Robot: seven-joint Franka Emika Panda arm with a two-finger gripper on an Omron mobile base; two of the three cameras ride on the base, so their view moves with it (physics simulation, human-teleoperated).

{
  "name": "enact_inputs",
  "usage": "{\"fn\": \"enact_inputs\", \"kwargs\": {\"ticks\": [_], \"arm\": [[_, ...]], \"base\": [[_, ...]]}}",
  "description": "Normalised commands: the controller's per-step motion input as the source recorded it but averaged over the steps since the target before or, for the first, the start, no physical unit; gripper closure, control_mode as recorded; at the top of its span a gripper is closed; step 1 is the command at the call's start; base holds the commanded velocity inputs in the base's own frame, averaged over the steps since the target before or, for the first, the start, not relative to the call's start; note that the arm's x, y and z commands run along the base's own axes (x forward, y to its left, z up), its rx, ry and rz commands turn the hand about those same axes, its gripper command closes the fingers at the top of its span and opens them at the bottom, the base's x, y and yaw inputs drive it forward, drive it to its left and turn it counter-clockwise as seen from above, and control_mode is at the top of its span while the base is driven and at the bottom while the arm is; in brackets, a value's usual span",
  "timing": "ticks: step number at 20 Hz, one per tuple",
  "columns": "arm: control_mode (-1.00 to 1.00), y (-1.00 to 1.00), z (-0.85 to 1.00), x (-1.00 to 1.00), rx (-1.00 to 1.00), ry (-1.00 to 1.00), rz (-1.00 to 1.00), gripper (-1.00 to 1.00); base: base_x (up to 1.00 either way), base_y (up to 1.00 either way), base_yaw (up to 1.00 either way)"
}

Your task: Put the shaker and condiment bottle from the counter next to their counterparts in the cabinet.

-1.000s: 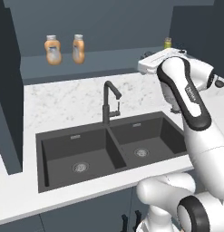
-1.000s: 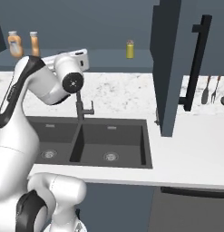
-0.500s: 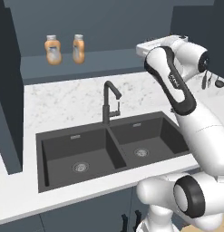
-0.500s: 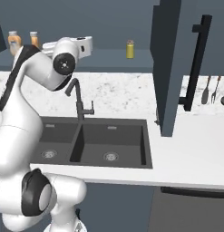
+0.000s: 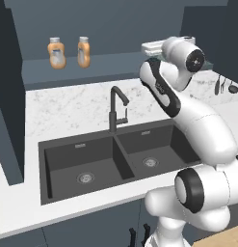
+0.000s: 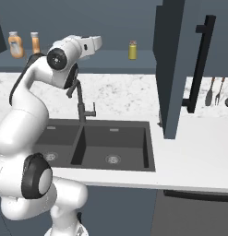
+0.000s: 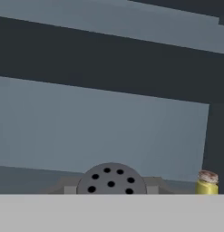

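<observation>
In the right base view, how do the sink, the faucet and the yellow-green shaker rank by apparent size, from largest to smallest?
1. Sink
2. Faucet
3. Yellow-green shaker, which stands farther back on the cabinet shelf, so distance may shrink it.

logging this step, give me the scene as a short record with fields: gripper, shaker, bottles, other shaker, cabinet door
gripper: raised at cabinet shelf level, shut on the shaker
shaker: dark holed cap shows between the fingers in the hand view, facing the hand camera
bottles: two orange bottles side by side on the shelf's left part
yellow-green shaker: upright on the shelf, right of the hand
door: open, black bar handle
sink: double basin below, faucet behind it
</observation>
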Motion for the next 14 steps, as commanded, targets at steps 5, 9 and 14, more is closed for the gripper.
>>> {"fn": "enact_inputs", "kwargs": {"ticks": [5, 9, 14], "arm": [[-1.00, -0.13, 0.02, 0.16, 0.00, 0.00, -0.22, 1.00], [-1.00, -0.11, 0.00, 0.12, 0.00, 0.00, -0.19, 1.00], [-1.00, -0.11, 0.06, 0.00, 0.00, 0.00, -0.13, 1.00]], "base": [[0.00, 0.00, 0.00], [0.00, 0.00, 0.00], [0.00, 0.00, 0.00]]}}
